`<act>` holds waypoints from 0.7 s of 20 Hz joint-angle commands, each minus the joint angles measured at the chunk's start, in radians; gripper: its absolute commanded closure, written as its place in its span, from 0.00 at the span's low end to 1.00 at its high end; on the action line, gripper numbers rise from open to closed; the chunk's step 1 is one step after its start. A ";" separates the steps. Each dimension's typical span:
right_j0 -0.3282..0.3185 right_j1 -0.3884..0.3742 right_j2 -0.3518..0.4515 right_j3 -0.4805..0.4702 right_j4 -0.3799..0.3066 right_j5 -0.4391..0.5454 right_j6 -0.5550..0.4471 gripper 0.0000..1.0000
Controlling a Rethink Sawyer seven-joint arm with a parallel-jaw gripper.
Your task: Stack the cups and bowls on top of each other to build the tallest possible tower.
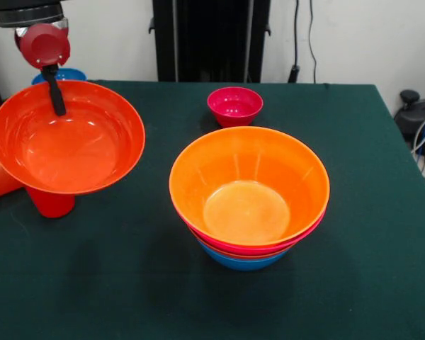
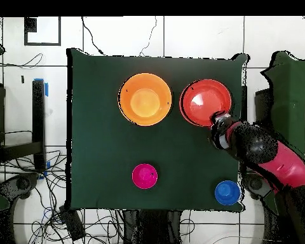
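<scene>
Upper left of front view: gripper (image 1: 56, 95) clamped on the rim of a wide red-orange bowl (image 1: 67, 145), tilted, lifted above the red cup (image 1: 50, 202). At centre, tower (image 1: 249, 198) with yellow-orange bowl (image 1: 249, 185) on top.

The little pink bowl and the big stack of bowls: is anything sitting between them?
No. Between the small magenta bowl and the tower there is only bare green table, in both the front and overhead views.
</scene>
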 commanded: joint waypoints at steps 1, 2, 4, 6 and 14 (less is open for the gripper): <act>0.035 -0.032 0.016 0.081 0.050 0.075 0.061 1.00; 0.041 -0.042 0.017 0.086 0.059 0.078 0.068 1.00; 0.051 -0.063 0.018 0.094 0.077 0.091 0.075 1.00; 0.061 -0.085 0.016 0.102 0.094 0.106 0.079 1.00; 0.107 -0.121 0.024 0.146 0.171 0.068 0.120 1.00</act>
